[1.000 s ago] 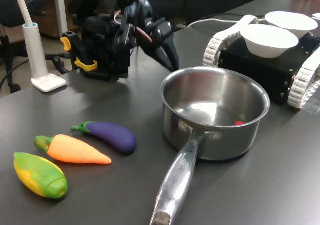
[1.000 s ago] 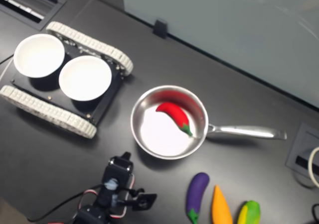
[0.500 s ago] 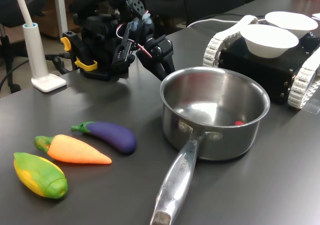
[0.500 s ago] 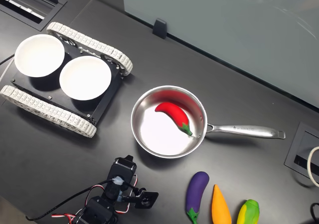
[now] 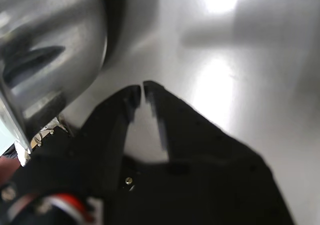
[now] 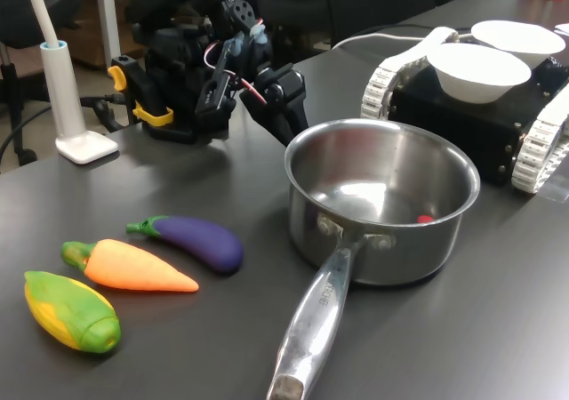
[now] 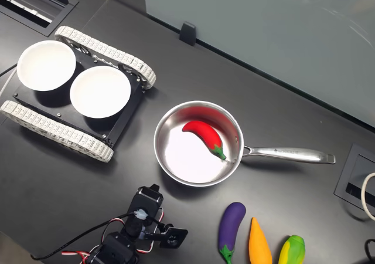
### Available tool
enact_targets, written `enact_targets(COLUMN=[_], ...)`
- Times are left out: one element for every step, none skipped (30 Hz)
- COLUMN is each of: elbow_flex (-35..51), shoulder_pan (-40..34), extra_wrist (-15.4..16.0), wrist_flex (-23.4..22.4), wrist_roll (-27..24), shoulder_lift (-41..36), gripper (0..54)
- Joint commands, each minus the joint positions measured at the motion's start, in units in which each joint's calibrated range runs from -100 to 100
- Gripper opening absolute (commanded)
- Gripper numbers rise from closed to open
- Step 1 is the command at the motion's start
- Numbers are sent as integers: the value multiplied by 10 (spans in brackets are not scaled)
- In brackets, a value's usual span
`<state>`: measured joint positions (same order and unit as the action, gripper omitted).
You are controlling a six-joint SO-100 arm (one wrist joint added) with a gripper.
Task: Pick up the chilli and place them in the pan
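the chilli (image 7: 204, 136) is lying inside the pan (image 7: 167, 158), across the floor of it toward the handle side, with its green stem end pointing at the handle in the second exterior view; in the first exterior view only a small red bit of it is showing over the rim. the pan is sitting on the dark table (image 7: 281, 100) with its long handle (image 7: 287, 154) sticking out to the second exterior view's right. so the placing step is looking done, and the step in hand is reading as the pull-back.

the gripper (image 5: 142, 89) is hanging just outside the pan wall, close beside it but not touching as far as can be told. its jaws are nearly together, only a thin slit showing between the tips in the wrist view, and they are gripping nothing.

the eggplant (image 6: 200, 242), carrot (image 6: 133, 267) and corn (image 6: 71, 311) are lying apart from the pan, untouched. the next move is probably just calling for the arm to be folding back toward its base, keeping clear of the rim so the pan is not getting nudged.
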<state>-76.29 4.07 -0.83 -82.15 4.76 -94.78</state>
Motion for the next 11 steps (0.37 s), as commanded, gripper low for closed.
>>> enact_targets(elbow_flex=[9,9,9,9,9,9,9,9,9,9,9], shoulder_pan=[3,3,3,3,3,3,3,3,-2,-7,-12], extra_wrist=[3,3,3,3,3,3,3,3,3,3,3], wrist_flex=[30,30,30,30,30,30,30,30,30,30,30], wrist_roll=[2,1,1,2,2,2,2,3,6,9,12], shoulder_lift=[-7,-7,-7,-7,-7,-7,-7,-7,-7,-7,-7], gripper=[1,1,1,1,1,1,1,1,1,1,1])
